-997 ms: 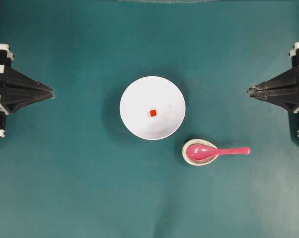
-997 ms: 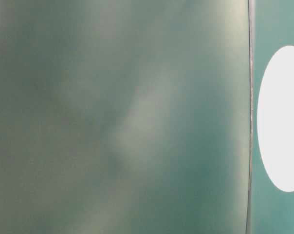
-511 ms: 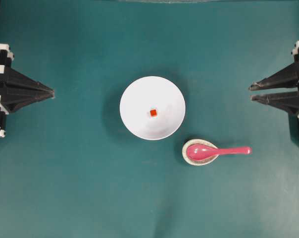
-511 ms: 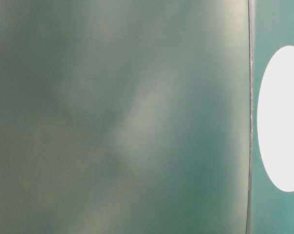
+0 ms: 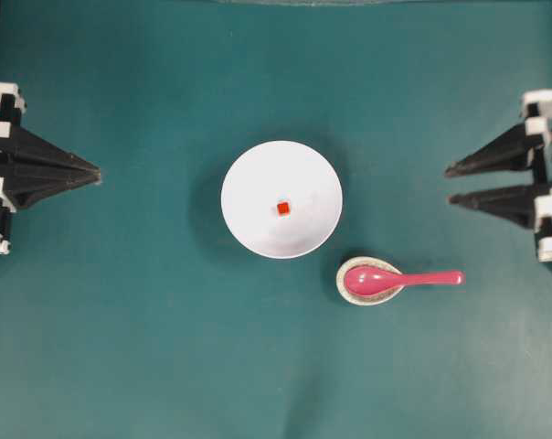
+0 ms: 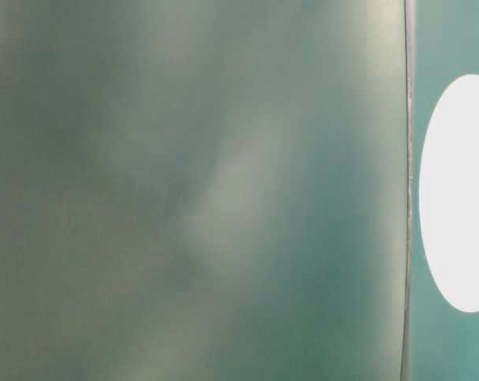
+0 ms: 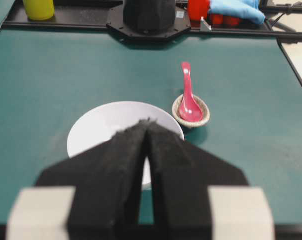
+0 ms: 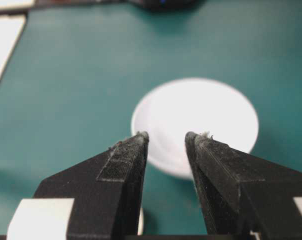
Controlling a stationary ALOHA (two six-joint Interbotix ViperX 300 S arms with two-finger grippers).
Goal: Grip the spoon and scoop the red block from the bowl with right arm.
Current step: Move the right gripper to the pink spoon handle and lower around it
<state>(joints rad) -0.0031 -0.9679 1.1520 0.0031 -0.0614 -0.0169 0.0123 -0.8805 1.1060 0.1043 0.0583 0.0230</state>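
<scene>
Resting at the centre of the green table (image 5: pixel 121 347), the white bowl (image 5: pixel 258 169) holds the red block (image 5: pixel 283 208), a tiny cube lying on the bowl's floor near its middle. Below and to the right of the bowl in the overhead view, just beside its rim but apart from it, stands a small speckled spoon rest (image 5: pixel 346 291). The pink spoon (image 5: pixel 397 279) lies with its scoop seated in this rest and its straight handle pointing right, toward the right arm's side of the table.

The right gripper (image 5: pixel 448 184) sits at the right edge of the overhead view, its two black fingers spread with a clear gap between the tips; it grasps nothing and is well apart from the spoon. From the right wrist camera the bowl shows through that gap. The left gripper (image 5: pixel 98 171) sits at the left edge, its fingers pressed together to a single point with nothing between them, well apart from the bowl. The table-level view is blurred; only green surface and a white shape at its right edge can be made out.
</scene>
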